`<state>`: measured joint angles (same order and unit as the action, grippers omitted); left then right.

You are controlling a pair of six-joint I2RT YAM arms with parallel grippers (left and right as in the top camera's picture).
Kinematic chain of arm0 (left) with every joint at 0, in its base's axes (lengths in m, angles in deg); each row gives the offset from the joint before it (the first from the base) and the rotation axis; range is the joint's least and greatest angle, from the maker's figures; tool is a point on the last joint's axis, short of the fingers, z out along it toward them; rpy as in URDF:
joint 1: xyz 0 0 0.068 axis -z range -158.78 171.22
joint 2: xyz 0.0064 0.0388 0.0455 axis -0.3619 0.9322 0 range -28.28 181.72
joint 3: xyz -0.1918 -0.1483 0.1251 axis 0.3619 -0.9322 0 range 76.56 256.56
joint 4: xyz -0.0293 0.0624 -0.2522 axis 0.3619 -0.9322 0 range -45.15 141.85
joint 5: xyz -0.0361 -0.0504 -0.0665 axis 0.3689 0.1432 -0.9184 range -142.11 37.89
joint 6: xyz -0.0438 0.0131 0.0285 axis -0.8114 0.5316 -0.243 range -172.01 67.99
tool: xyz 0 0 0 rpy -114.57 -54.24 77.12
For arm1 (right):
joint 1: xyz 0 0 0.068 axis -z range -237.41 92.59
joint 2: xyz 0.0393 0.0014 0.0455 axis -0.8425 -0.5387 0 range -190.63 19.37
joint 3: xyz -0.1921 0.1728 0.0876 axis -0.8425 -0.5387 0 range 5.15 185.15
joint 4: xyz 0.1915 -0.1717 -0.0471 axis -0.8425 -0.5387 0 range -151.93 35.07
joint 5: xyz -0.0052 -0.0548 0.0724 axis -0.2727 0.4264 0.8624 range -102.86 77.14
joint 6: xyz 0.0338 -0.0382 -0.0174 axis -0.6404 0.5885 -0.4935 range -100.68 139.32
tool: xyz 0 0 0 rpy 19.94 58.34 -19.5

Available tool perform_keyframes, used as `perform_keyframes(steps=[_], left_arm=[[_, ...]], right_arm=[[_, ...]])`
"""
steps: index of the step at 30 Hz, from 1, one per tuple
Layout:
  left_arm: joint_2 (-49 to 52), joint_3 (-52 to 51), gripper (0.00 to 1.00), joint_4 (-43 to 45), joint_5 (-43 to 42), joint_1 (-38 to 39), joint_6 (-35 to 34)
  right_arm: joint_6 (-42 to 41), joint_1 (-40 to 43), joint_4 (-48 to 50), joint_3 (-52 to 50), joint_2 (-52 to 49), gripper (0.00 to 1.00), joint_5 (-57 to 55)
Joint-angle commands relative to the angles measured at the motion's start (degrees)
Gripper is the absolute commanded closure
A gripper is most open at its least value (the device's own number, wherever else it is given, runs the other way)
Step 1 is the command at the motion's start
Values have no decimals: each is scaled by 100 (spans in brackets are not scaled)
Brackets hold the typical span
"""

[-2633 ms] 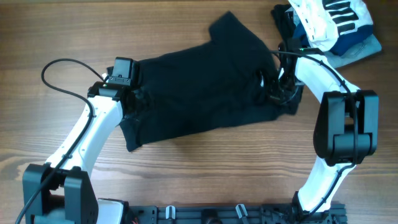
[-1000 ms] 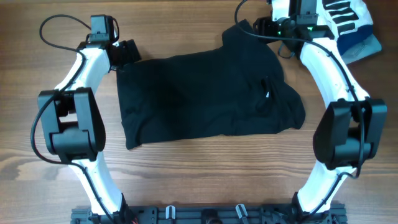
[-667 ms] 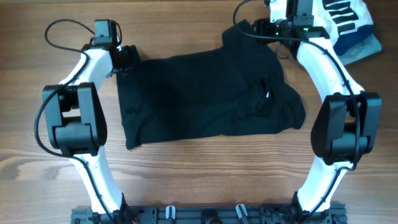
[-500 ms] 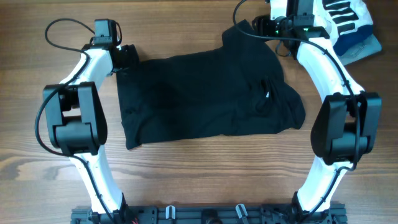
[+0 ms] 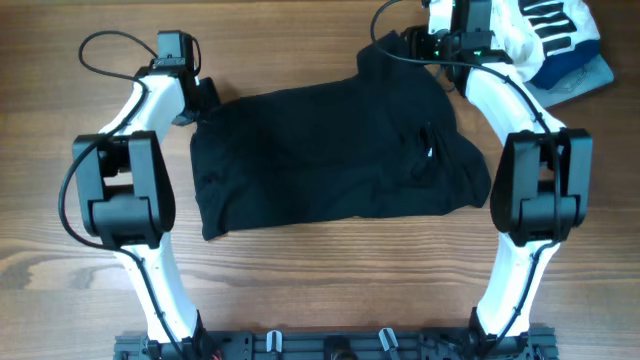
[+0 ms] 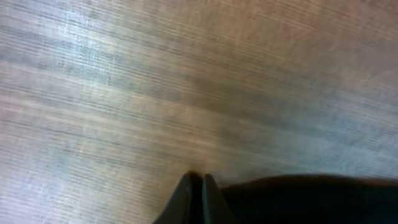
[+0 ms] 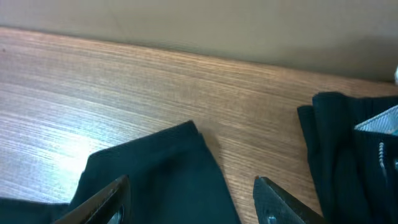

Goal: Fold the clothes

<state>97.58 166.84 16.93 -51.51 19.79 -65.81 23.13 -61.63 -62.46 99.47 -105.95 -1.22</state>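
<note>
clothes [image 5: 330, 150] lie spread out, left hand [image 6: 195, 182] closed at one corner.

Whether the left tool [image 6: 196, 180] (blurred, cropped below) pinches the clothes [image 6: 311, 199] is unclear.

The overhead camera looks straight down on the whole table [image 5: 300, 300]. Both wrist cameras sit close and low, the left at the black garment's [image 6: 311, 200] edge, the right at another corner, both spots inside the overhead view.

A wooden table [image 5: 300, 290] carries a spread black garment [image 5: 320, 150] and a clothes pile [image 5: 560, 50].
</note>
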Motion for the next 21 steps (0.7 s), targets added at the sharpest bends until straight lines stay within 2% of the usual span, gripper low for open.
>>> perform_keyframes(steps=[1, 6, 9, 11, 14, 17, 18, 21], left_arm=[[-367, -90, 96, -389, 98, 42, 11], [-490, -90, 96, -704, 98, 44, 11], [-490, -90, 96, -820, 96, 46, -11], [-490, -92, 96, -870, 98, 48, -11], [-490, -92, 96, -890, 98, 48, -11], [-490, -92, 96, -885, 98, 48, -13], [-490, -92, 96, -885, 98, 48, -15], [-490, -92, 96, -885, 101, 48, -33]], right_arm=[[-422, -72, 356, 61, -396, 36, 286], [-896, -188, 940, 61, -857, 35, 715], [-1294, -308, 1333, 61, -1154, 27, 898], [-1679, -402, 1746, 61, -1408, 23, 857], [-2076, -417, 1864, 61, -1561, 24, 286], [-2100, -417, 1825, 61, -1563, 51, -350], [-2210, -415, 1725, 61, -1558, 63, -581], [-2203, -411, 1298, 144, -1486, 82, -686]])
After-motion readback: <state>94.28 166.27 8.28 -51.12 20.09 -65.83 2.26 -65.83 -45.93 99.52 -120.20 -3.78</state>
